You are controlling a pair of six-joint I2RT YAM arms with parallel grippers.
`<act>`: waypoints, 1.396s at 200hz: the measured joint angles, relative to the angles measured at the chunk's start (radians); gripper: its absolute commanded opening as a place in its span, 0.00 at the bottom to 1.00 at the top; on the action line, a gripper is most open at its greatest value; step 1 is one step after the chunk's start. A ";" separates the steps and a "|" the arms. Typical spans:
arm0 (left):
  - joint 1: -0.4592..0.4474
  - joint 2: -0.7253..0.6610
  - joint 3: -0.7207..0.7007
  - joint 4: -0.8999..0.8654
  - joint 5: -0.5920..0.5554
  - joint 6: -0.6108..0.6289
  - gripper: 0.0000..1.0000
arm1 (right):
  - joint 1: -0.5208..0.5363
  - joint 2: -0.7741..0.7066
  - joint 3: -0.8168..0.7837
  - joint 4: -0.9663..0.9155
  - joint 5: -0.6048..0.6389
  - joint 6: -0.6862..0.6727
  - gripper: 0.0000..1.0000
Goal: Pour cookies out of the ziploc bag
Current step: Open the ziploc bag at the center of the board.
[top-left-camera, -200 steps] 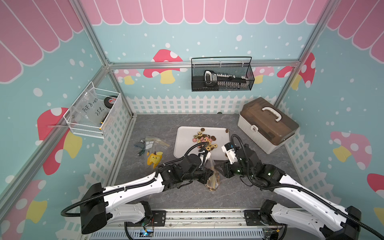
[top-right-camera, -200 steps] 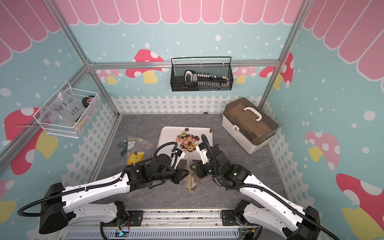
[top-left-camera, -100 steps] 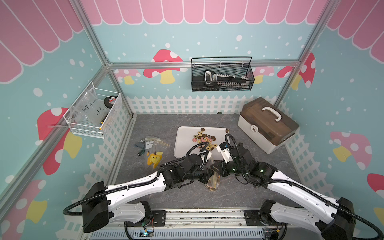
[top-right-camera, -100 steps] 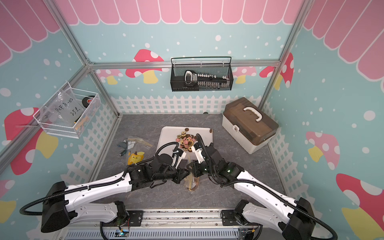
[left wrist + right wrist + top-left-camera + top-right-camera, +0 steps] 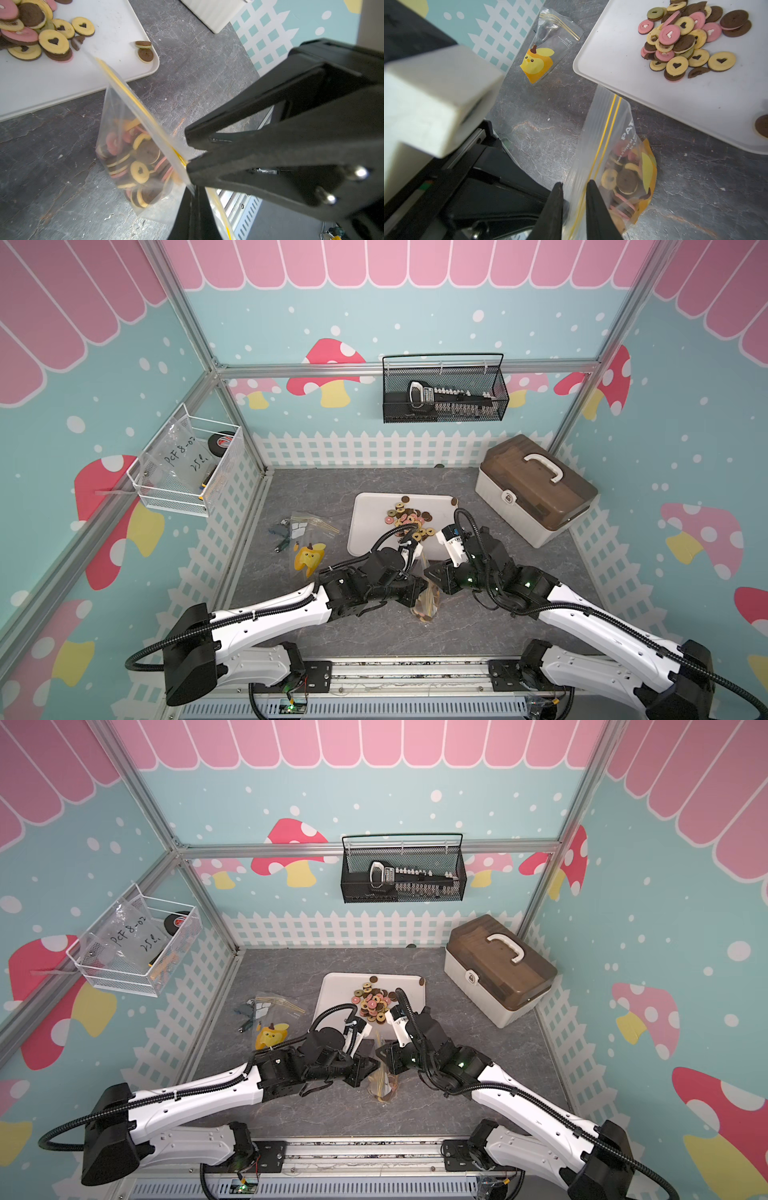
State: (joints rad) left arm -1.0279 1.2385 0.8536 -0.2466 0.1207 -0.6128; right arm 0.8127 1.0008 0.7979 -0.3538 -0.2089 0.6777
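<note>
The clear ziploc bag (image 5: 426, 601) (image 5: 384, 1081) stands upright on the grey floor in both top views, just in front of the white tray (image 5: 370, 526) (image 5: 332, 1002). Cookies (image 5: 135, 162) (image 5: 627, 182) fill its bottom. More cookies (image 5: 411, 522) (image 5: 685, 41) lie heaped on the tray. My left gripper (image 5: 419, 587) (image 5: 195, 193) is shut on the bag's yellow-striped top edge. My right gripper (image 5: 430, 572) (image 5: 574, 186) meets it from the other side. Its jaws straddle the same edge with a narrow gap, film between them.
A second small bag with a yellow chick print (image 5: 309, 556) (image 5: 539, 60) lies left of the tray. A white toolbox with a brown lid (image 5: 536, 489) sits at the back right. Wire baskets hang on the back wall (image 5: 444, 393) and left wall (image 5: 187, 468).
My right gripper has moved only a little at the bag and its jaws have narrowed round the bag's top edge. The left gripper has kept its hold and place.
</note>
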 measured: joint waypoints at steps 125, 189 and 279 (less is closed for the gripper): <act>0.001 -0.007 0.000 -0.009 -0.016 0.000 0.00 | 0.040 0.041 -0.013 -0.007 0.045 -0.012 0.00; 0.014 -0.073 0.000 -0.071 -0.057 0.013 0.00 | 0.095 0.045 0.064 -0.117 0.167 -0.024 0.00; 0.019 -0.169 0.011 -0.202 -0.138 0.040 0.00 | 0.151 0.086 0.157 -0.230 0.303 -0.051 0.00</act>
State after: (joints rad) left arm -1.0092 1.0698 0.8646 -0.4484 -0.0170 -0.5732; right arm 0.9642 1.0870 0.9546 -0.5838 0.0937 0.6262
